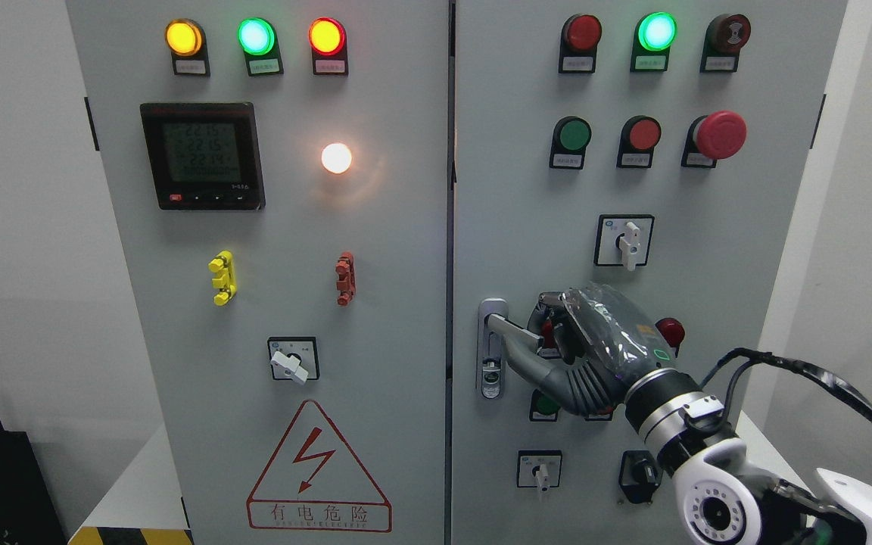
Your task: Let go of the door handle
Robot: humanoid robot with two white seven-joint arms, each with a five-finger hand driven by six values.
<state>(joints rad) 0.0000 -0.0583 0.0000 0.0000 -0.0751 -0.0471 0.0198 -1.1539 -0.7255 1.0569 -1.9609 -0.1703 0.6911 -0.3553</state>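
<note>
The silver door handle (502, 325) sits on its lock plate at the left edge of the right cabinet door (527, 212), with its lever pointing right. My right hand (540, 333) comes in from the lower right, and a clear plastic cover wraps its back. Its fingers (553, 303) curl over the lever's outer end and the grey thumb (534, 365) lies under it, so the hand is shut on the handle. The tip of the lever shows in front of the fingers. The door looks closed, flush with the left door (390, 250). My left hand is out of view.
Rotary switches (624, 241), push buttons and a red emergency stop (720, 135) stand out from the right door around the hand. Buttons behind the hand are partly hidden. The left door carries a meter (202, 155), lamps and a warning triangle (318, 469). A black cable (822, 375) loops by my right forearm.
</note>
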